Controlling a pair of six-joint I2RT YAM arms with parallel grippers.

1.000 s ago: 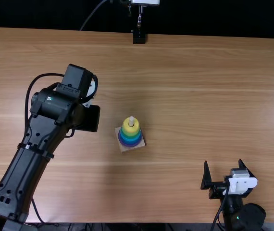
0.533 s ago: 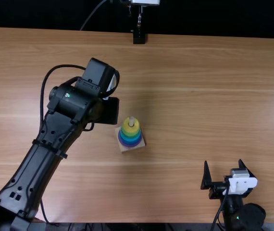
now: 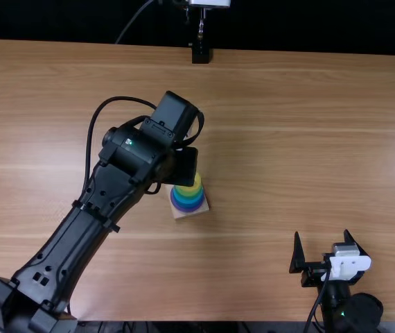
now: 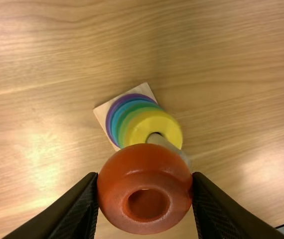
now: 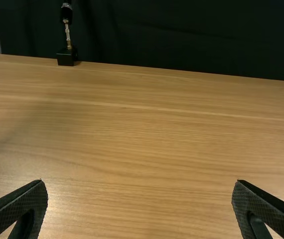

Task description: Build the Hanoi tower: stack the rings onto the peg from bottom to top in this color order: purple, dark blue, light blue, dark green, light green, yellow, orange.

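Dark cloth (image 3: 308,24) backs the light brown wooden table (image 3: 274,139), where a Hanoi tower appears to be one ring short of completion. The left arm (image 3: 114,173) reaches across the work area with the orange ring (image 4: 144,159) gripped between the two fingers of its left gripper (image 4: 145,175), which are parted by the ring's width and pressed to its sides. Left of the table's middle in the top view sits the square wooden base (image 4: 102,112), its upright peg (image 4: 161,141) loaded with purple (image 4: 108,122) at the bottom, blue (image 4: 114,120) and green (image 4: 121,122) rings above it, and yellow (image 4: 171,124) uppermost. The peg's bare upper end stands out above the yellow ring, partly behind the orange one in the left wrist view. Placing that final ring looks to be the step in hand. The next move calls for centering its hole over the peg, keeping it level, lowering it onto the yellow and only then letting go; an off-center descent could catch the tip or nudge the base. How high the ring hangs above the peg cannot be told. Near the table's close edge, the right gripper (image 5: 140,181) rests with fingers spread wide, holding nothing.
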